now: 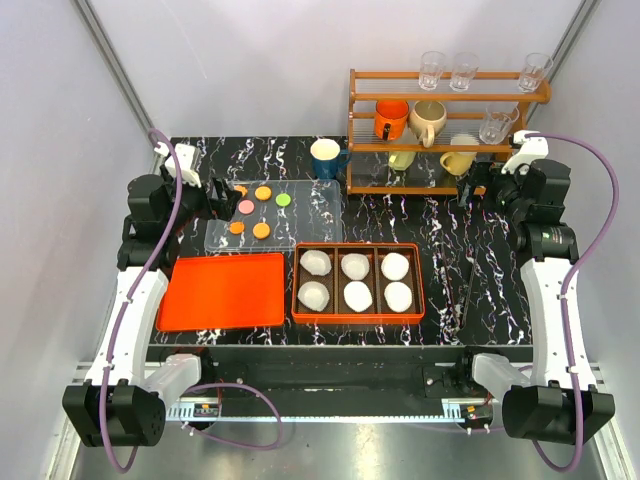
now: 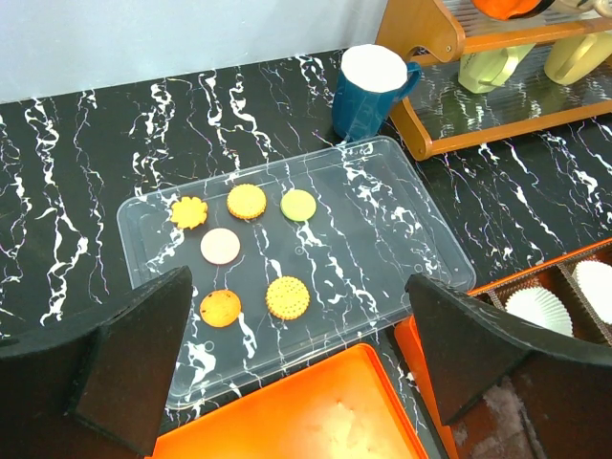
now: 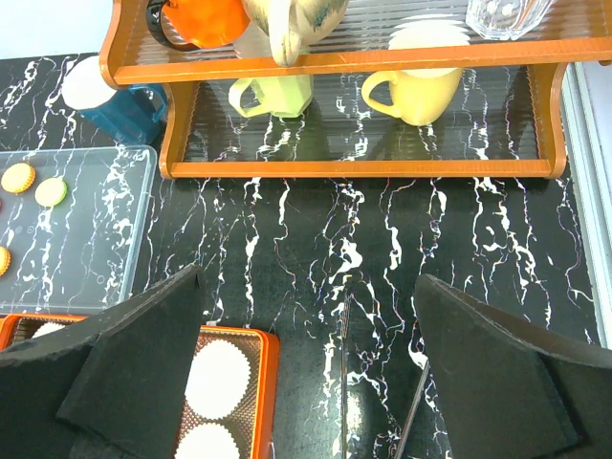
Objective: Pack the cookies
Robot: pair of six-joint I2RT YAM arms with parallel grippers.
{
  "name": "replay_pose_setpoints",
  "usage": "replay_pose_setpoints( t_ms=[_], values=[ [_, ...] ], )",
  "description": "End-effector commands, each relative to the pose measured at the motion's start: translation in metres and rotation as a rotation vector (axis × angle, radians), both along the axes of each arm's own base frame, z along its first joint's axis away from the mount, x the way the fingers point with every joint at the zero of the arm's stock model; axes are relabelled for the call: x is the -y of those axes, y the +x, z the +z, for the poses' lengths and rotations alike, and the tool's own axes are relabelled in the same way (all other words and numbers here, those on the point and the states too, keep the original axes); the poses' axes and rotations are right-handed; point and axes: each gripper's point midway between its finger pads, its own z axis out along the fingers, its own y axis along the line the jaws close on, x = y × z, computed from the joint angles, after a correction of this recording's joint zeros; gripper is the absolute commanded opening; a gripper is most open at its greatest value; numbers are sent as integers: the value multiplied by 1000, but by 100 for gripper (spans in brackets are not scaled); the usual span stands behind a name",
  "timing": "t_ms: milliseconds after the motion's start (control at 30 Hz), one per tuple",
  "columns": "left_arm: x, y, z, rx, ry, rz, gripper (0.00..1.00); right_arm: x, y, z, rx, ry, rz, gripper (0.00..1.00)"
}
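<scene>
Overhead view of a black marble table [image 1: 450,260]. I see six cookies [image 1: 261,230] lying loose on a clear plastic tray [image 1: 315,215] at the rear left: four orange, one pink, one green, none touching another. Just in front of it sits a flat orange tray [image 1: 220,290]. To the right of that is an orange six-compartment box [image 1: 357,246], each compartment holding a white paper liner [image 1: 356,266]. A blue mug [image 1: 326,158] stands behind the clear tray, beside a wooden rack [image 1: 445,75] of mugs and glasses.

Left wrist view: my left gripper [image 2: 298,282] hangs over the near part of the clear tray, its fingers spread wide and grasping nothing. All six cookies lie flat ahead of and between the fingers, the two nearest ones orange, the pink one behind them, and the green one in the far row.

Right wrist view: my right gripper [image 3: 308,277] is released too, jaws wide apart over the table in front of the rack and to the right of the box. Only a few cookies show, at the far left edge, well apart from it.
</scene>
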Motion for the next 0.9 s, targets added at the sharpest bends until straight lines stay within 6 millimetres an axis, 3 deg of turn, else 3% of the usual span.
replay_pose_setpoints(
  t_ms=[0, 333, 500, 633, 700, 867],
  values=[
    [0, 0, 17, 73, 10, -8, 99, -3, 0, 9, 30, -8, 17, 100],
    [0, -2, 15, 70, 12, -9, 99, -8, -1, 8, 19, 2, 43, 100],
    [0, -4, 7, 50, 20, -11, 99, -8, -2, -4, -38, -27, 65, 100],
    [-3, -6, -4, 35, 47, -6, 99, 5, -8, -36, -165, -100, 45, 100],
    [-3, -6, -9, 32, 52, -9, 99, 21, -9, -53, -234, -157, -12, 100],
    [-2, -7, -29, -7, 55, -23, 99, 35, -21, -115, -433, -226, -28, 97]
  ],
)
